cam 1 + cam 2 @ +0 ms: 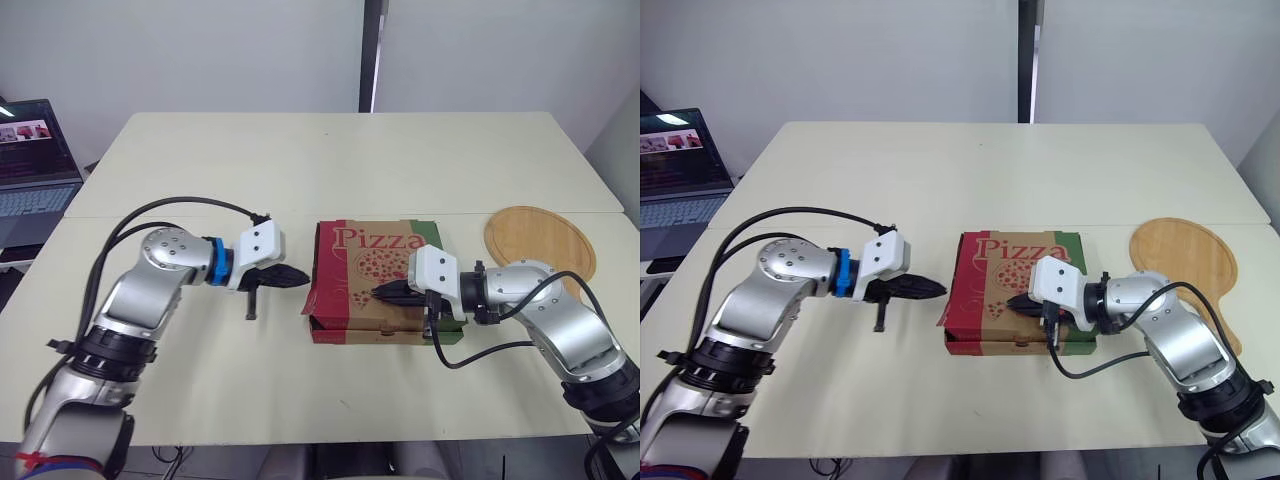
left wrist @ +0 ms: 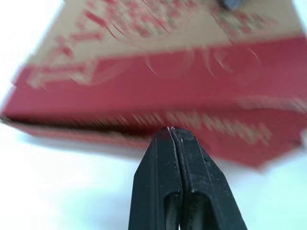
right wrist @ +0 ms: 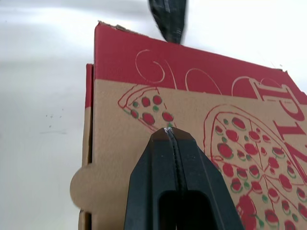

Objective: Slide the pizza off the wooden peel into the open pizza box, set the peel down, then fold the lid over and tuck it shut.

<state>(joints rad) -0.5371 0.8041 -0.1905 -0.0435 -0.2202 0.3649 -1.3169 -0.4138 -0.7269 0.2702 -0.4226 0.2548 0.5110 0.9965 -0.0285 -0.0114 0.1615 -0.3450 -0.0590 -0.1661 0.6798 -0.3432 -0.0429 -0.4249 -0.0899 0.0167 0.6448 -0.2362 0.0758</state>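
1. An open laptop [image 1: 35, 165] sits at the far left, off the edge of the pale table [image 1: 330, 160]
2. My left gripper [image 1: 299, 278] hovers above the table, its fingers [image 2: 158, 182] pressed together with nothing between them; the tips point at the red left side of the pizza box [image 1: 372, 280], just beside it
3. The pizza box lies in the middle of the table with its lid [image 1: 375, 250] folded down over it, printed side up
4. My right gripper [image 1: 381, 293] rests on the front part of the lid, its fingers [image 3: 153, 187] also squeezed together on nothing
5. The wooden peel [image 1: 540, 240] lies flat on the table to the right of the box, apart from it, behind my right arm
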